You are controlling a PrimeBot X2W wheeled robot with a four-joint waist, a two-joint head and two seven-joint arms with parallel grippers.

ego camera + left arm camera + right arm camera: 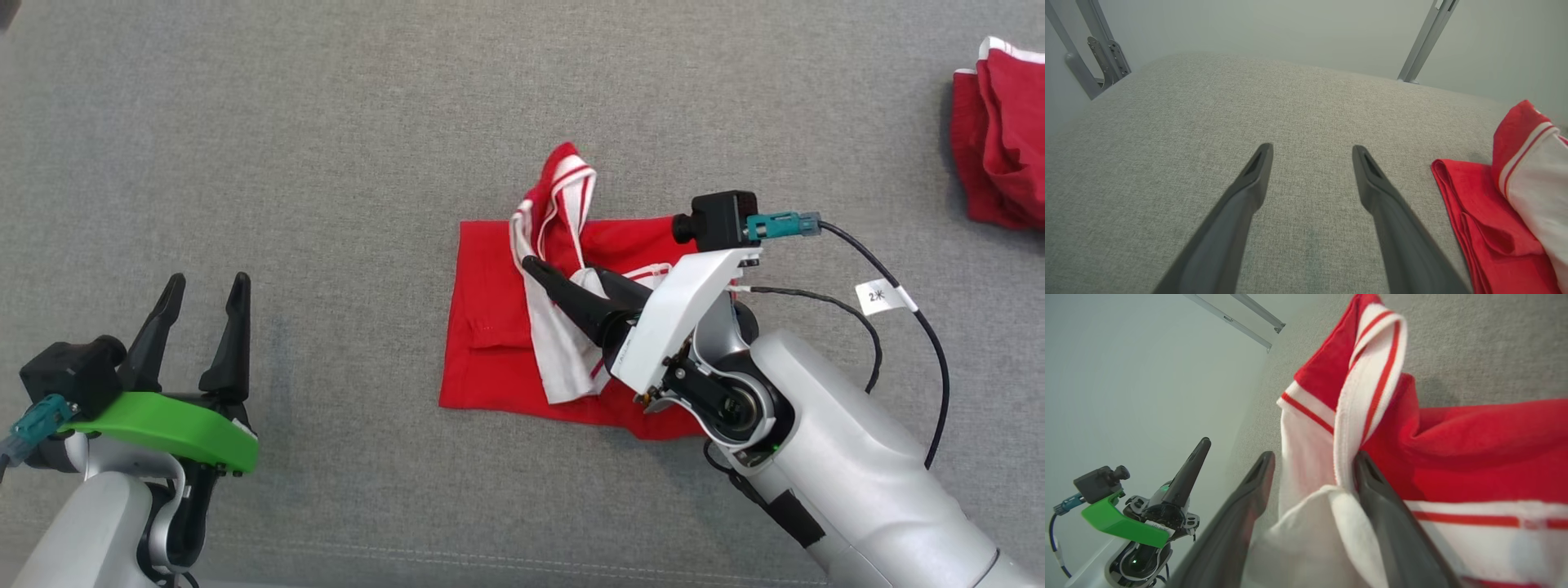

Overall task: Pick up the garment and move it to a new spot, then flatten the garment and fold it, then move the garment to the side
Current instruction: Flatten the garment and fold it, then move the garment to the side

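The garment [490,327] is red with white, red-striped bands and lies crumpled in the middle of the grey fabric surface [326,163]. My right gripper [562,268] is over it with its jaws apart. In the right wrist view a white band of the garment [1372,375] runs up between the spread fingers [1396,522] of the right gripper [1312,457]. My left gripper [207,280] stands open and holds nothing at the lower left, well clear of the cloth. In the left wrist view the left gripper [1312,149] points across bare fabric, with the garment [1494,228] off to its right.
A second red garment [1000,139] lies bunched at the far right edge. A black cable with a white tag [886,296] loops off my right wrist. Grey metal struts [1425,41] rise behind the surface's far edge. My left gripper [1188,477] appears at the right wrist view's lower left.
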